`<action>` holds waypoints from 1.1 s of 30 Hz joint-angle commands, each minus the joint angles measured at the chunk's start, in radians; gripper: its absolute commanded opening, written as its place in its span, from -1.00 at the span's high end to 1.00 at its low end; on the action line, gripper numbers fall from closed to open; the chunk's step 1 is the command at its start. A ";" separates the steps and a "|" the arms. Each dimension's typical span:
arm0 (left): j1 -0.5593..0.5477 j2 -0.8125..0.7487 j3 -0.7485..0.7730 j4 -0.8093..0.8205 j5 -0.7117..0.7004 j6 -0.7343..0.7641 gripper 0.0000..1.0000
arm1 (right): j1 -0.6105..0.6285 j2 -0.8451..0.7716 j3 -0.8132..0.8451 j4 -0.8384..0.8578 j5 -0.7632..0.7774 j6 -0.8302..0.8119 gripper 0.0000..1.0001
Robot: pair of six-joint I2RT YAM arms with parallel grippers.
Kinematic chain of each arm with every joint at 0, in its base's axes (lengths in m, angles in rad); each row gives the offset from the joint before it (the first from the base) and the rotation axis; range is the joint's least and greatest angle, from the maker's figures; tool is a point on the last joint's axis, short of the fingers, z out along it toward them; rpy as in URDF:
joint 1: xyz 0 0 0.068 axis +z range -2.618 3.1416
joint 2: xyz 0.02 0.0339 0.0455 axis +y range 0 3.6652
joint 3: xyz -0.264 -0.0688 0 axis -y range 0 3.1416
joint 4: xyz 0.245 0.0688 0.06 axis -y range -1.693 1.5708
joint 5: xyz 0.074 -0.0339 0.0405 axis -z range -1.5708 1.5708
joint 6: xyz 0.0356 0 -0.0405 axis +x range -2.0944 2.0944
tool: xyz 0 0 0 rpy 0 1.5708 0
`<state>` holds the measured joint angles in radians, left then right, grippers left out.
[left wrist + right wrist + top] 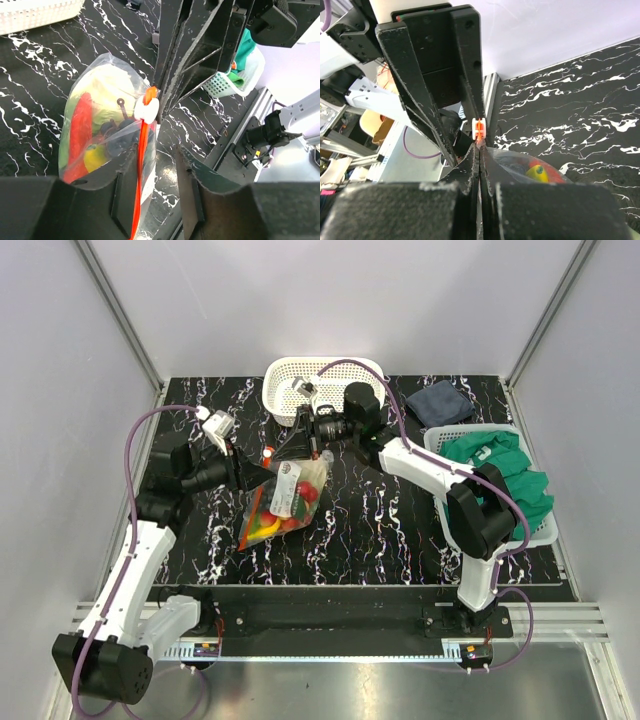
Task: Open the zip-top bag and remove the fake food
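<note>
The zip-top bag [285, 495] hangs tilted over the black marble table, its lower end by the tabletop. Through the clear plastic I see fake food [278, 510]: a red pepper [80, 130], pale green lettuce [107, 90], dark grapes [117, 140] and a yellow piece [537, 172]. My right gripper [479, 150] is shut on the bag's top edge, just behind the white-and-orange slider [478, 127]. My left gripper [152, 160] faces it from the other side. Its jaws stand apart around the orange zip strip [142, 150], which lies against the left finger [115, 195].
A white lattice basket [320, 380] stands at the back centre. At the right, a second basket [440, 435] holds a green cloth [500, 465]. A dark grey cloth [440, 400] lies at the back right. Both arms meet over the table's middle.
</note>
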<state>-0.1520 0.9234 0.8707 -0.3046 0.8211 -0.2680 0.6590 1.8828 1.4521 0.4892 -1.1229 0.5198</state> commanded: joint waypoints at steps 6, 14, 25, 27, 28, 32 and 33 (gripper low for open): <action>-0.006 -0.004 0.030 0.030 -0.054 0.004 1.00 | -0.015 -0.120 -0.035 0.065 0.028 -0.007 0.77; -0.004 0.000 0.071 0.002 0.004 0.024 1.00 | -0.016 -0.088 -0.018 0.046 -0.020 -0.033 0.14; -0.004 -0.020 0.088 -0.005 0.061 0.024 1.00 | -0.012 0.001 0.013 0.152 -0.067 0.039 -0.15; -0.004 -0.024 0.090 -0.004 0.056 0.023 1.00 | -0.007 0.007 0.014 0.160 -0.075 0.045 -0.02; -0.004 -0.026 0.091 -0.004 0.052 0.023 1.00 | -0.007 0.012 0.014 0.163 -0.077 0.048 0.06; -0.004 -0.024 0.100 -0.005 0.053 0.018 1.00 | 0.007 0.024 0.010 0.196 -0.078 0.068 0.36; -0.004 -0.023 0.103 -0.007 0.053 0.016 1.00 | 0.008 0.029 0.014 0.201 -0.078 0.072 0.55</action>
<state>-0.1555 0.9245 0.9024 -0.3691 0.8318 -0.2512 0.6502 1.9038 1.4212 0.5983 -1.1732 0.5648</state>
